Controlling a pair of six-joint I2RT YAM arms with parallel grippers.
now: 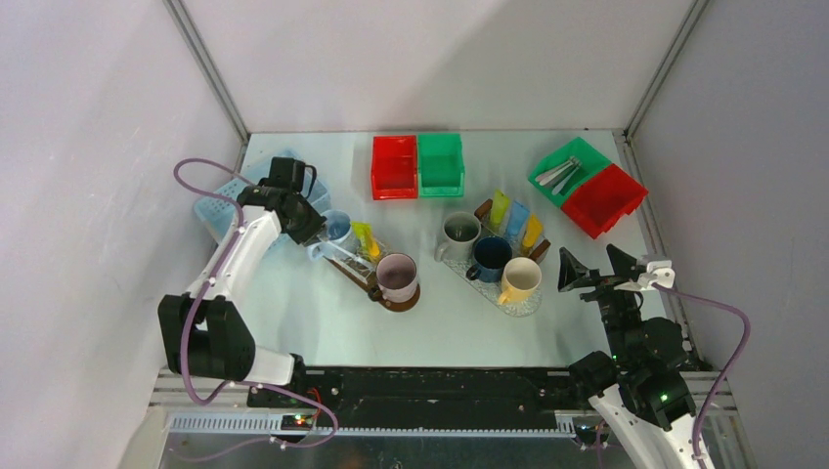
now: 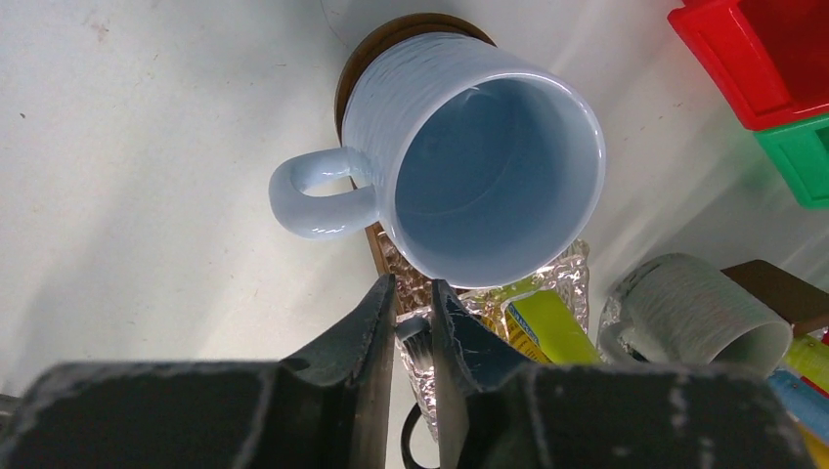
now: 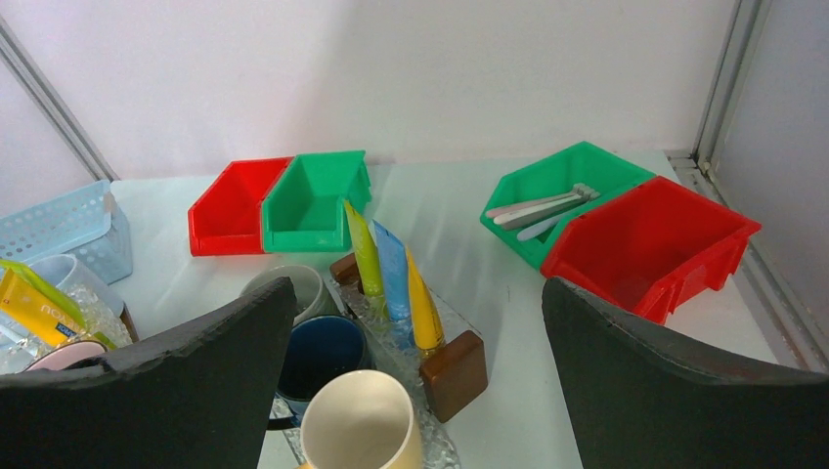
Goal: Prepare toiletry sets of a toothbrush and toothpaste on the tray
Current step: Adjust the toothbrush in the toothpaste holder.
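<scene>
My left gripper hangs low over the left tray, just in front of a light blue mug. Its jaws are shut on the white head of a toothbrush. In the top view the toothbrush slants across that tray beside a yellow-green toothpaste tube. On the right tray stand green, blue and yellow tubes. My right gripper is wide open and holds nothing, hovering near that tray's front end.
A pink mug stands on the left tray. Grey, navy and yellow mugs fill the right tray. More toothbrushes lie in the far-right green bin, beside a red bin. Red and green bins stand at the back. A blue basket is at the left.
</scene>
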